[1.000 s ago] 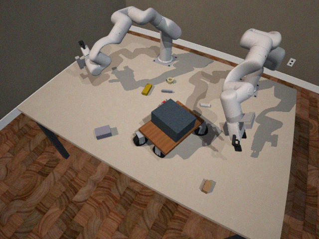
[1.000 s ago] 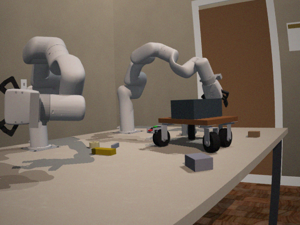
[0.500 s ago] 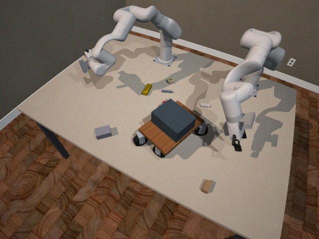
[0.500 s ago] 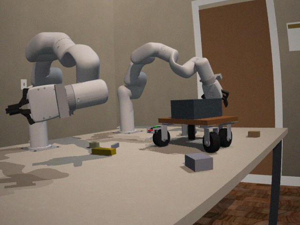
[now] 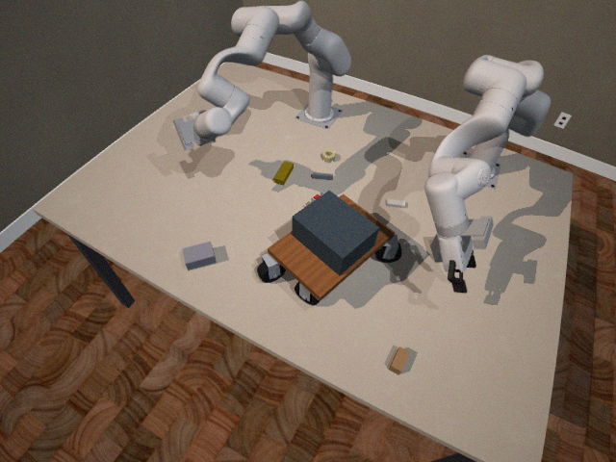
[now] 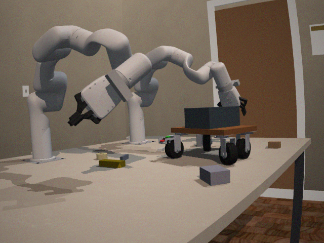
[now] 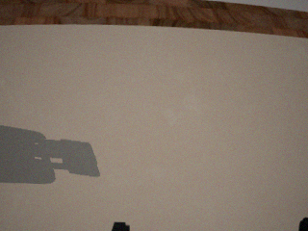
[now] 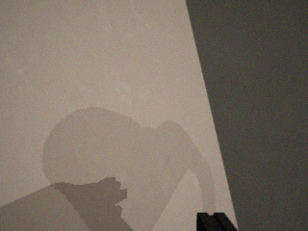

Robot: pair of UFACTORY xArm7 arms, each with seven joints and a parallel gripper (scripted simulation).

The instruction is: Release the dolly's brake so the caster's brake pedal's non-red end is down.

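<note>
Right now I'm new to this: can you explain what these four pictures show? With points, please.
Two white jointed robot arms stand on a beige table (image 5: 149, 198) (image 6: 104, 209) (image 7: 192, 87) (image 8: 120, 48). One picture looks down from above, one from beside the table; the others come from cameras on the arms' wrists.

On the table is a brown wooden dolly (image 5: 305, 266) (image 6: 225, 130) on black wheels, carrying a dark blue-grey box (image 5: 335, 231) (image 6: 209, 117). Around it lie a lilac block (image 5: 199, 256) (image 6: 214, 175), a yellow bar (image 5: 283, 172) (image 6: 111, 163), a tan block (image 5: 398, 360) (image 6: 274, 144), a pale yellow ring (image 5: 323, 157) (image 6: 102, 157) and two small bars, blue-grey (image 5: 321, 175) (image 6: 124, 157) and white (image 5: 397, 202) (image 6: 160, 149).

Neither pincer holds anything: the left pincer (image 5: 465, 276) (image 6: 232, 107) (image 7: 212, 226), near the dolly, is open; the right pincer (image 6: 71, 122) (image 8: 211, 216) is shut.

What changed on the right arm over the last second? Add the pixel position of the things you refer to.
The right gripper (image 6: 71, 122) (image 8: 212, 222) went from open to shut, with nothing between its fingers. It swung toward the dolly (image 5: 298, 261) (image 6: 222, 130) and now tilts down. Nothing was grasped or released. No visible shift in the left arm (image 5: 448, 198) (image 6: 222, 74), dolly or loose blocks.
</note>
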